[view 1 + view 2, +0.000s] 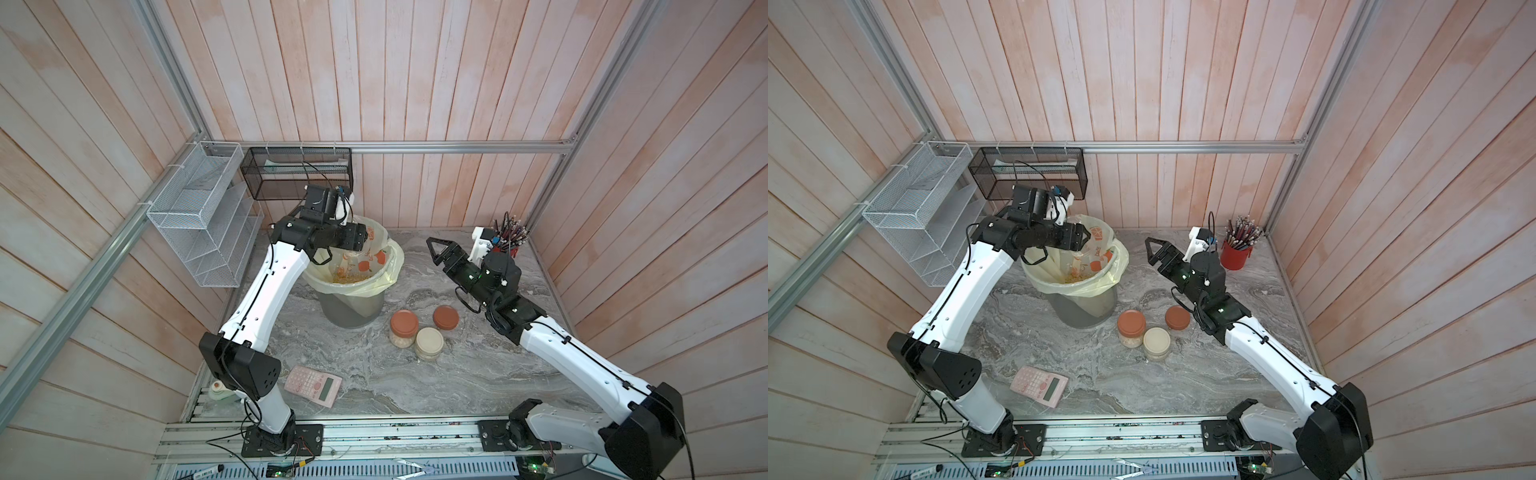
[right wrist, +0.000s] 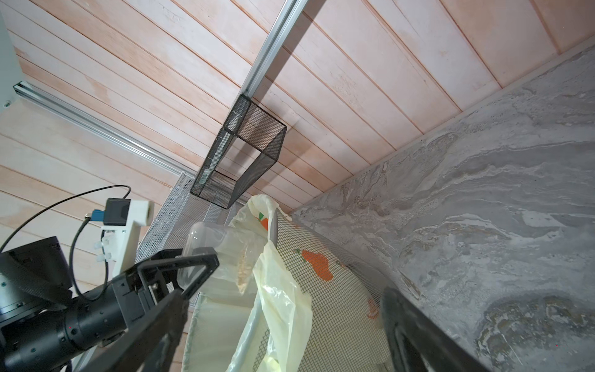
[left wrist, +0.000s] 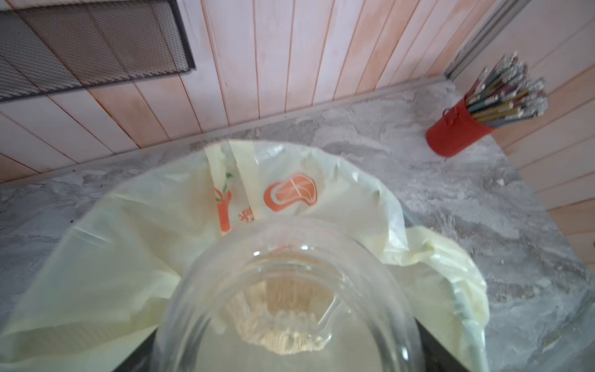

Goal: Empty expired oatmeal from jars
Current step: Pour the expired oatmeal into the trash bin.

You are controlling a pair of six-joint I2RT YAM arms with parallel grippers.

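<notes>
Jars: three. One open jar (image 3: 289,290) tipped over the grey bin (image 1: 353,309); orange-lidded jar (image 1: 403,328) and cream-lidded jar (image 1: 429,343) side by side, near right of it.
Oatmeal (image 2: 243,270): running from the open jar into the liner.
Left gripper (image 1: 361,241): my jaws clamp the open jar.
Right gripper (image 1: 434,249): my jaws wide, holding nothing, right of the bin.
Loose lid (image 1: 446,317): one, beside the jars.
Around: one pink calculator (image 1: 312,385), one red pencil cup (image 1: 1235,255).

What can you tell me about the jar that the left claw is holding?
The jar is small, squat, round and clear, like glass or plastic, with a wide mouth and no lid. The left claw grips its sides, holding it tipped, mouth toward the inside of the bin. It looks almost empty: a little pale oatmeal sits at the mouth. Whether it touches the liner is unclear.
</notes>
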